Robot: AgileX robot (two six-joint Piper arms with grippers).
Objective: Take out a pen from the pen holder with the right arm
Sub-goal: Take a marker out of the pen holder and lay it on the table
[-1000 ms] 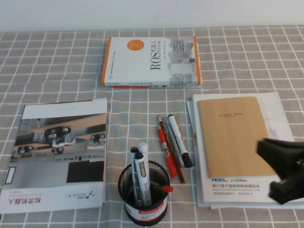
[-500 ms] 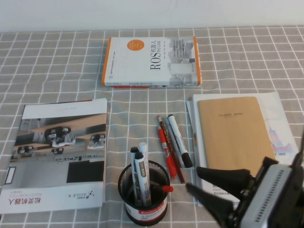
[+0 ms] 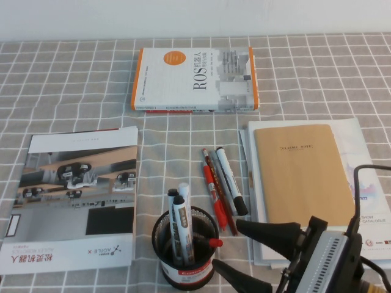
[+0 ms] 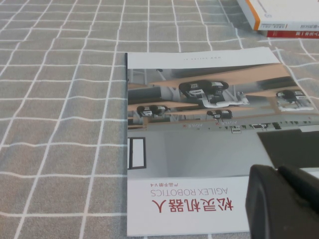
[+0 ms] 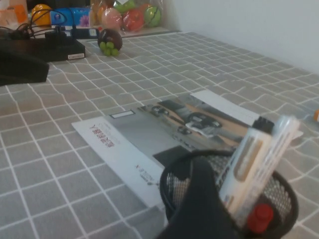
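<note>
In the high view, your right gripper (image 3: 228, 245) sits at the near right, jaws spread wide and holding nothing, just right of the pen holder (image 3: 194, 269), which has pens (image 3: 181, 223) in it. In the left wrist view, the left gripper (image 4: 284, 205) hangs over the brochure (image 4: 199, 124); you cannot tell whether it is open or closed. In the right wrist view, one finger (image 5: 202, 199) is in front of the holder.

Book (image 3: 195, 79), brochure (image 3: 76, 198) and tan notebook (image 3: 302, 174)

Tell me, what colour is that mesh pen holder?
The pen holder is black mesh with a red band around its base, clearest in the high view.
</note>
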